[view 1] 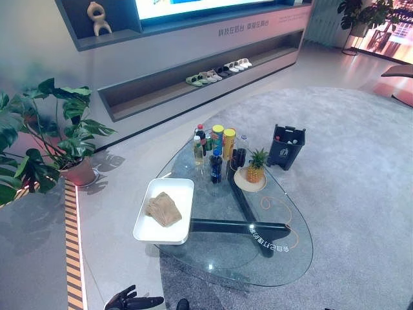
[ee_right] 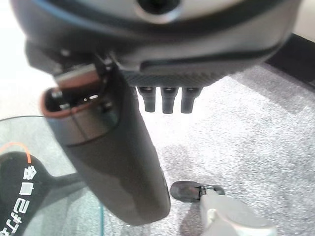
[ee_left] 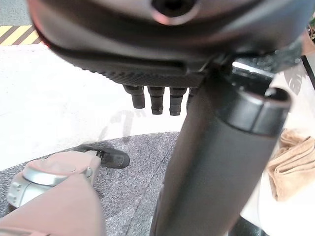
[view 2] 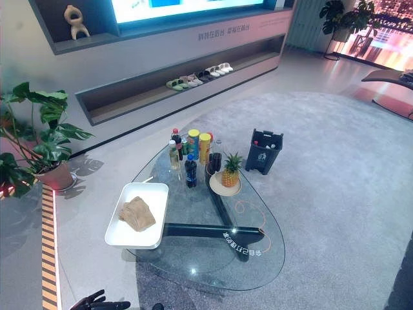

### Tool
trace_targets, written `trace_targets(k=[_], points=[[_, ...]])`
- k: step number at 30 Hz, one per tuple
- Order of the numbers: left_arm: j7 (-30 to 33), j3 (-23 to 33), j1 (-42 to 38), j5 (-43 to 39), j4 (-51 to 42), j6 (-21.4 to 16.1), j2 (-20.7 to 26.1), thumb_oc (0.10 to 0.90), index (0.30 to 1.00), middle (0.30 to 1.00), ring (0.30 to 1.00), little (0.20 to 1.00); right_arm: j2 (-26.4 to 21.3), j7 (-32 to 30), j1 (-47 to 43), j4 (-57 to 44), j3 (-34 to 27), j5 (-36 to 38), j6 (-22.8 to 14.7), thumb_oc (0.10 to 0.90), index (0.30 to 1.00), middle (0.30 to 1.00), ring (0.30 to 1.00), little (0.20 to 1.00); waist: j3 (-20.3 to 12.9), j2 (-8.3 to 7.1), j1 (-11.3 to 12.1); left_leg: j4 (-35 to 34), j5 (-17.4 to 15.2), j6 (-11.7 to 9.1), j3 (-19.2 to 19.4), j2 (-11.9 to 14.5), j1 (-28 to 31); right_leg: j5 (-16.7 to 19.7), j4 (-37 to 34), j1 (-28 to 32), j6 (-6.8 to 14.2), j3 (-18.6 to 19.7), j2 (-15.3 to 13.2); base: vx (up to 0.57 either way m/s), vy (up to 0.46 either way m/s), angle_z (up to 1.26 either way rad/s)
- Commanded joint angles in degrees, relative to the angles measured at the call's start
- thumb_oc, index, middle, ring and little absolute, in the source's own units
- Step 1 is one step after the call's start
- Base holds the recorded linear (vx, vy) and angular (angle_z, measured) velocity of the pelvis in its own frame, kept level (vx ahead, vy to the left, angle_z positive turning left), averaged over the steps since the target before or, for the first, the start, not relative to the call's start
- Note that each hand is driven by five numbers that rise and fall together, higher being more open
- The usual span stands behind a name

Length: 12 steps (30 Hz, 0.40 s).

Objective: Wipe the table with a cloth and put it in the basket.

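Observation:
A folded tan cloth [view 1: 163, 208] lies in a white tray [view 1: 183, 188] on the left end of the oval glass table [view 1: 287, 261]. The same cloth [ee_left: 293, 164] shows past my left thumb in the left wrist view. A dark basket [view 1: 286, 146] stands on the rug beyond the table's far side, with small items in it. My left hand [view 1: 132, 300] hangs low in front of the table, well short of the tray, its fingers [ee_left: 156, 98] straight and holding nothing. My right hand [ee_right: 113, 162] hangs beside the table's near right edge, open and empty.
Several bottles and cans [view 1: 213, 145] cluster at the table's far middle, next to a pineapple [view 1: 256, 166] on a plate. An orange cord [view 1: 274, 206] loops over the glass. A potted plant [view 1: 61, 139] stands at the left, and a low shelf holds slippers [view 1: 218, 71].

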Motion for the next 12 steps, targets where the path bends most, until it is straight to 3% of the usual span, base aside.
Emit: trace_targets(k=[1, 12], points=[[-0.38, 1.43, -3.69, 2.17, 3.24, -0.38, 1.03, 0.800, 0.900, 0.900, 0.900, 0.900, -0.77, 0.33, -2.76, 2.03, -1.23, -2.13, 0.08, 0.800, 0.900, 0.900, 0.900, 0.900, 1.40, 0.30, 0.36, 0.00, -5.02, 2.30, 2.17, -3.82, 3.20, -0.56, 4.50, -2.00, -1.81, 1.10, 3.59, 0.00, 0.000, 0.00], [-0.82, 1.13, -3.57, 1.94, 4.02, 1.44, 0.19, 0.800, 0.900, 0.900, 0.900, 0.900, 0.09, 2.80, -2.61, 3.03, 0.27, -2.90, 1.47, 0.800, 0.900, 0.900, 0.900, 0.900, 0.91, 0.41, 0.20, 0.00, -5.50, 2.26, 2.23, -3.45, 3.87, -0.80, 4.25, -1.38, -1.78, 1.11, 3.33, 0.00, 0.000, 0.00]])
